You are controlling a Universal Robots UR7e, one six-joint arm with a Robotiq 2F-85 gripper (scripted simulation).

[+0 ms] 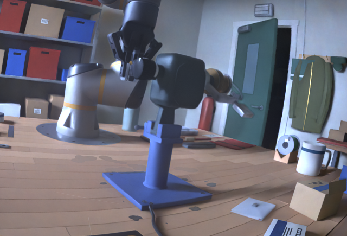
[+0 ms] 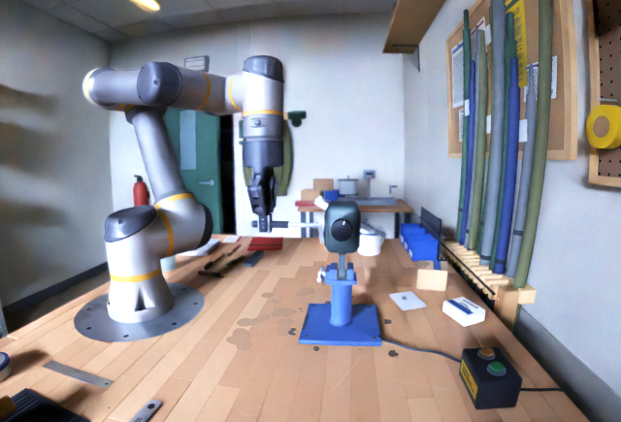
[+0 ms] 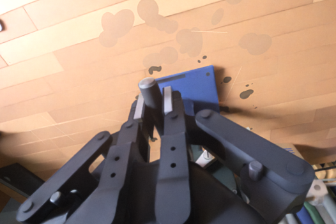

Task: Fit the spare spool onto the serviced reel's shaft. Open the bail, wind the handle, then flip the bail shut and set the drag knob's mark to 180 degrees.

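The dark reel (image 1: 178, 80) sits on top of a blue stand (image 1: 158, 171) in the middle of the bench. A tan spool (image 1: 221, 80) is on the reel's far end, with a grey bail arm (image 1: 238, 106) below it. A round drag knob (image 2: 342, 229) with a white mark faces the second side camera. The reel's handle grip (image 3: 150, 93), a dark cylinder with a grey end, is held in my closed gripper (image 3: 152, 104). The gripper (image 1: 127, 73) comes down from above at the reel's left side. The handle arm is thin and pale (image 2: 301, 225).
The robot's grey base (image 2: 138, 277) stands left of the stand. A black button box (image 2: 489, 377) with a cable lies at the front right. A white mug (image 1: 311, 157), a cardboard box (image 1: 316, 198) and a white card (image 1: 253, 208) lie on the bench's right part.
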